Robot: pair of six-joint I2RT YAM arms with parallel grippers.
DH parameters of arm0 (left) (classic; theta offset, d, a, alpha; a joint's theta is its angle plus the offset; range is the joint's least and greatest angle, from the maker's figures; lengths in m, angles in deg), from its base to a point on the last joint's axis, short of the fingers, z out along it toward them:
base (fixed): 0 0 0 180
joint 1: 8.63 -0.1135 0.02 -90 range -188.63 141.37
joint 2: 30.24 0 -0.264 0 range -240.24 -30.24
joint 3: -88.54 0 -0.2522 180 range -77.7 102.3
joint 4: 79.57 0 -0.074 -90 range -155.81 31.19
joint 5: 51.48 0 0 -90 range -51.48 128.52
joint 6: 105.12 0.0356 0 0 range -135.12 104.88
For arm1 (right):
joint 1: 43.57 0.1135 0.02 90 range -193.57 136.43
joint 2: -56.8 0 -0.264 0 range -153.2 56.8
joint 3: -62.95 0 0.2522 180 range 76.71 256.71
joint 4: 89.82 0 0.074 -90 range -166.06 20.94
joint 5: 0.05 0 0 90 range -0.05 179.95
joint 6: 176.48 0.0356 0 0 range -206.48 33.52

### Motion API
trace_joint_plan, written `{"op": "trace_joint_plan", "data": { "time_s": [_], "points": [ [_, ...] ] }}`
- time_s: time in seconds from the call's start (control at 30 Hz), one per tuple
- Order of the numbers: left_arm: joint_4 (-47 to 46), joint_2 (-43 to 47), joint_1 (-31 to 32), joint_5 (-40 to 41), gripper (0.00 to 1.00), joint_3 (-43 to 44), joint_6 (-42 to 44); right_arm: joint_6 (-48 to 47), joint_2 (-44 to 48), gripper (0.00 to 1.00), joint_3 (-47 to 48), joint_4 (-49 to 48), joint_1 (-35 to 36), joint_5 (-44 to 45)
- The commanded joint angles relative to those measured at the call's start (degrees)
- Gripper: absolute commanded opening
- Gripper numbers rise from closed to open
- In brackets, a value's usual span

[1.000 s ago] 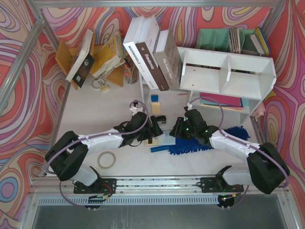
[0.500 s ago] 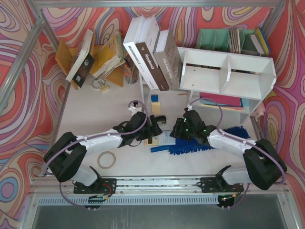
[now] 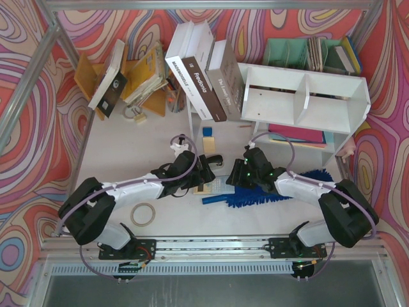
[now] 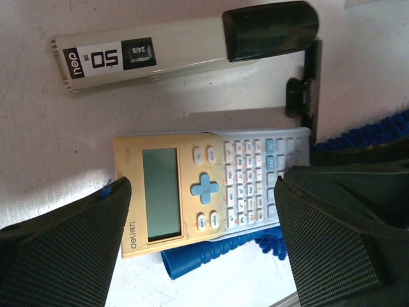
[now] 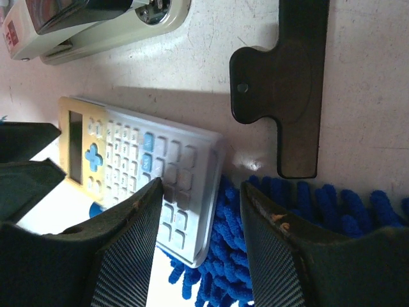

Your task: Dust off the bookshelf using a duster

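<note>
The duster [image 3: 259,197] lies on the tabletop [image 3: 128,144], lower centre of the top view, its handle under a calculator [image 4: 160,192]. The left end effector [image 4: 201,192] straddles the calculator, released; the right end effector [image 5: 201,188] gapes above both.

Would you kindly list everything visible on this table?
bookshelf: one, white, back right
duster: one, blue, between the arms
calculator: one, yellow and white, resting on the duster's handle
stapler: one, cream and black, beyond the calculator
clip: one, black, beside the stapler
tape roll: one, pale, near left
books: three, white, brown and grey, leaning on the bookshelf
book rack: one, orange, back left
file organiser: one, teal, behind the bookshelf
left hand: one, black, open over the calculator
right hand: one, black, open above the duster
</note>
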Motion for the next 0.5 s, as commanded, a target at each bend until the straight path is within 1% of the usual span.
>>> {"op": "trace_joint_plan", "data": {
  "time_s": [0.0, 0.27, 0.47],
  "points": [
    [-1.1, -2.6, 0.3, -1.3, 0.84, -1.1, -0.9, 0.8, -1.0, 0.51, 1.5, -1.8, 0.0, -1.2],
    [-4.3, -5.1, 0.4, -4.3, 0.81, -0.4, -1.5, 2.2, -2.7, 0.52, 2.5, -4.5, 1.3, -3.3],
    [-4.1, -4.4, 0.5, -4.2, 0.79, -0.6, -1.4, 2.4, -2.0, 0.47, 4.0, -4.1, 1.9, -3.0]
  ]
}}
